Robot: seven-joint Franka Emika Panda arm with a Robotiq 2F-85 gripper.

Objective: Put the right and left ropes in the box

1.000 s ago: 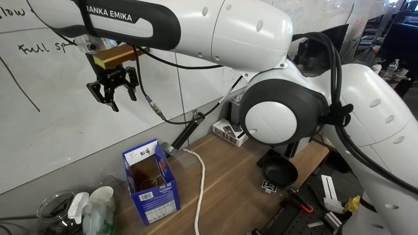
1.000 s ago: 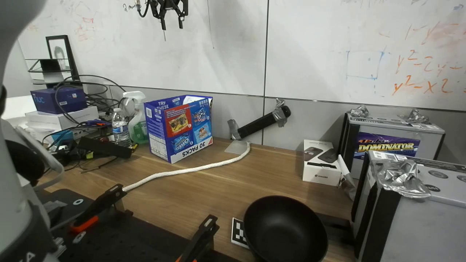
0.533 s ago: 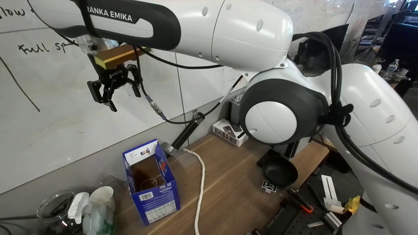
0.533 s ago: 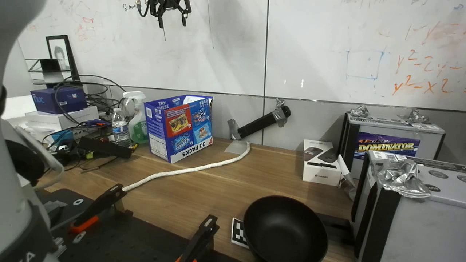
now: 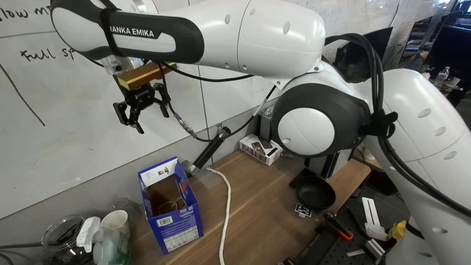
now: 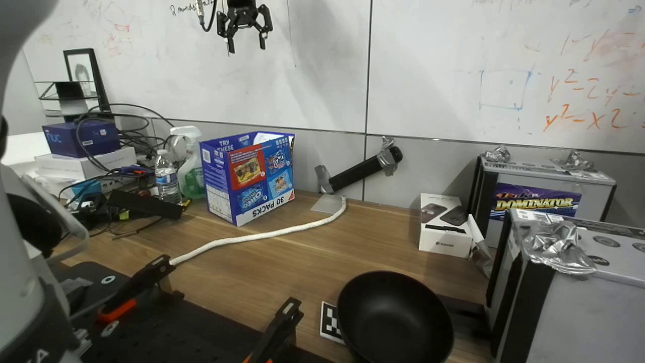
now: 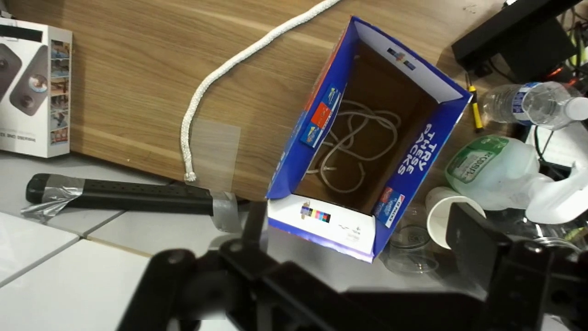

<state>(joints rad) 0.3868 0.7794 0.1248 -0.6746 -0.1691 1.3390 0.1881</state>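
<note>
The blue box stands open-topped on the table by the wall, also in an exterior view and in the wrist view. One thin white rope lies coiled inside it; part of it shows in an exterior view. A thicker white rope lies on the table beside the box, in both exterior views. Its near end meets a black clamp. My gripper is open and empty, high above the box, also in an exterior view and the wrist view.
A spray bottle, a white cup and a water bottle stand beside the box. A black bar is taped to the wall. A black pan and a white carton stand on the table.
My gripper's fingers have spread wider since one second ago. The arm has then moved down a little and to the right in both exterior views. The ropes and box have not moved.
</note>
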